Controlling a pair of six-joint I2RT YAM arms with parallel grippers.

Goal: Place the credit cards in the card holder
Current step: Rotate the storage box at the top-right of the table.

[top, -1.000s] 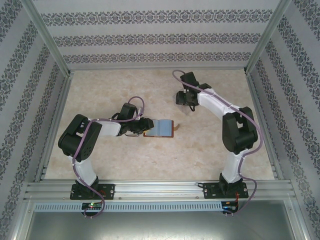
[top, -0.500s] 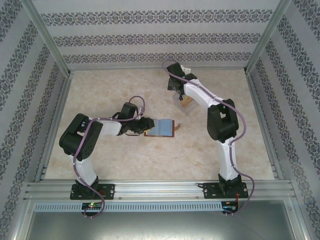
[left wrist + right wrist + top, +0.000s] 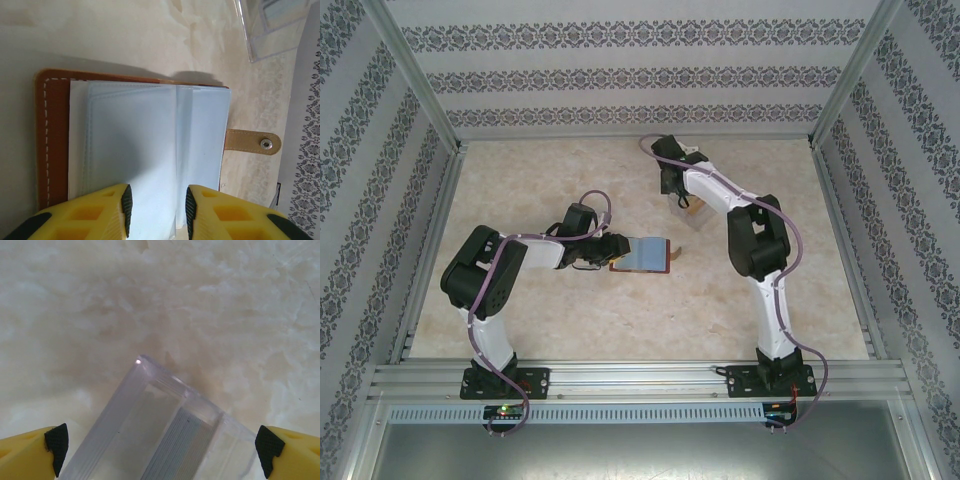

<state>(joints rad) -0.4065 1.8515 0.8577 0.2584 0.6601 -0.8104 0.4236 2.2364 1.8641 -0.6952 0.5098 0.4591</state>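
Marbled table (image 3: 570, 330) lay under both arms. We saw the card holder (image 3: 135, 145) spread open near the middle, its clear sleeves looking empty. Our left gripper (image 3: 156, 205) rested on the sleeves, fingers slightly apart, gripping nothing. Our right gripper (image 3: 161, 442), spread wide and empty, straddled the clear case (image 3: 120, 410) farther back, where the cards (image 3: 175, 447) sat stacked. We judged that no card was in the holder yet, so every transfer was left to do.
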